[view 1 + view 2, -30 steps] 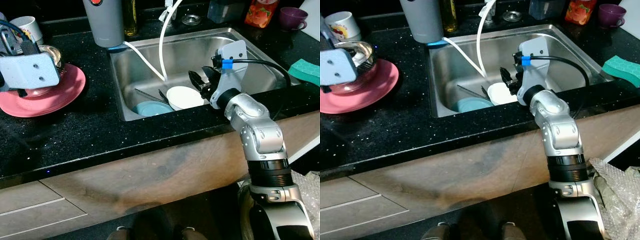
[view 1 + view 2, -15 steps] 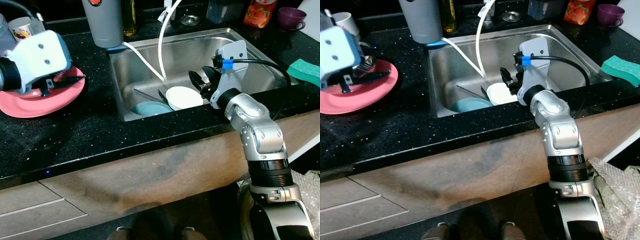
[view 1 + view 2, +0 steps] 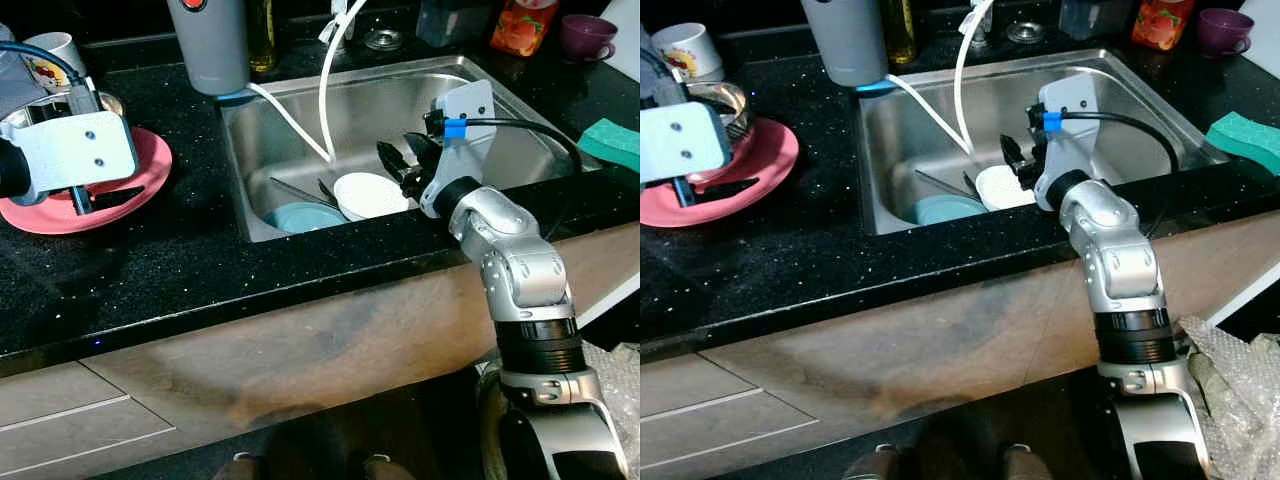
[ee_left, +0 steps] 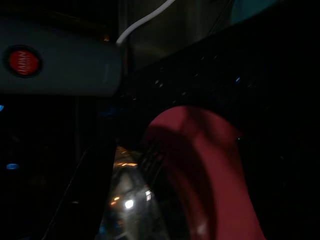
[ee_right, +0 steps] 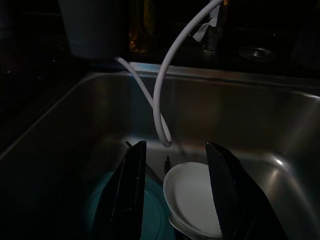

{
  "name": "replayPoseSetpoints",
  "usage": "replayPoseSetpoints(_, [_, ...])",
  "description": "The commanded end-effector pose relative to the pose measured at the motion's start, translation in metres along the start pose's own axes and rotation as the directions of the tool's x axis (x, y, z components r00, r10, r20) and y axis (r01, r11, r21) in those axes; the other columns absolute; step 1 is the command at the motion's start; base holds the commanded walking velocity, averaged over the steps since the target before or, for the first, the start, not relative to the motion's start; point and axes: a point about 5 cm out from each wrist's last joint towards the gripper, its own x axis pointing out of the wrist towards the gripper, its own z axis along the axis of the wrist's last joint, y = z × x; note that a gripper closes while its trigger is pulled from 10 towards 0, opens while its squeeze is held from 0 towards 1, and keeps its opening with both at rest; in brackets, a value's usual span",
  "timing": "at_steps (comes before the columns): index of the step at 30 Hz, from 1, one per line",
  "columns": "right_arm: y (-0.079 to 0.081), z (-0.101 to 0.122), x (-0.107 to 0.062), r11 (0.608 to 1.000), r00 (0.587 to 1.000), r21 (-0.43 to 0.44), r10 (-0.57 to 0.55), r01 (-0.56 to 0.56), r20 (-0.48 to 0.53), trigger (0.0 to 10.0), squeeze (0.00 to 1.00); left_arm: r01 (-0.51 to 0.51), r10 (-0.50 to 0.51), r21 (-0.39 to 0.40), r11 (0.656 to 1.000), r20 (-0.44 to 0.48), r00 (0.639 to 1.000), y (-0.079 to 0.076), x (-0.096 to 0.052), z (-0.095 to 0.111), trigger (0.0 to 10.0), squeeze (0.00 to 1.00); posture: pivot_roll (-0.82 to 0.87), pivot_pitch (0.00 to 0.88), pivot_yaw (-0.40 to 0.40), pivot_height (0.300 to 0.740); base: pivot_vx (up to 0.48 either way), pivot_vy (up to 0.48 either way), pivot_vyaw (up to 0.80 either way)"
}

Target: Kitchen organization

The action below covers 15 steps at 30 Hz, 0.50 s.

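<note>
Your right gripper (image 5: 175,192) hangs wide open, empty, over the small white ceramic bowl (image 3: 369,194) in the steel sink (image 3: 520,140). Beyond hangs the white hose (image 5: 160,107); snag risk on lifting. Left gripper (image 3: 105,195) over the pink plate (image 3: 150,160): can't tell its fingers.

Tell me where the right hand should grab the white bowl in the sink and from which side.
Grip the white bowl by its near rim, coming down from above. It lies mouth-up on the sink floor beside the teal plate, and the right hand hovers open well above the bowl; one finger inside, one outside likely suits the thin lip.
</note>
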Motion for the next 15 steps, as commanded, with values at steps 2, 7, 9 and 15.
replayPoseSetpoints(2, [0.003, -0.004, -0.001, 1.0, 1.0, 0.012, 0.007, -0.007, -0.01, 10.0, 0.0, 0.02, -0.015, 0.089, 0.996, -0.065, 0.998, -0.004, -0.003, -0.011, 10.0, 1.0, 0.05, 0.126, 0.012, 0.74, 0.0, 0.0, 0.0])
replayPoseSetpoints(7, [0.003, -0.004, 0.0, 1.0, 1.0, 0.013, 0.008, -0.008, -0.008, 10.0, 0.0, 0.042, -0.03, 0.124, 0.991, -0.093, 0.995, -0.011, -0.001, -0.019, 10.0, 0.0, 0.05, 0.122, 0.014, 0.74, 0.0, 0.0, 0.0])
replayPoseSetpoints(9, [0.003, -0.004, 0.0, 1.0, 1.0, 0.013, 0.008, -0.008, -0.008, 10.0, 0.0, 0.053, -0.04, 0.126, 0.991, -0.106, 0.994, -0.014, 0.0, -0.022, 10.0, 0.0, 0.05, 0.122, 0.014, 0.74, 0.0, 0.0, 0.0])
replayPoseSetpoints(15, [0.003, -0.003, -0.001, 1.0, 1.0, 0.011, 0.008, -0.008, -0.008, 10.0, 0.0, -0.018, 0.042, 0.186, 0.982, -0.125, 0.991, -0.012, 0.002, -0.027, 10.0, 0.0, 0.05, 0.118, 0.011, 0.74, 0.0, 0.0, 0.0])
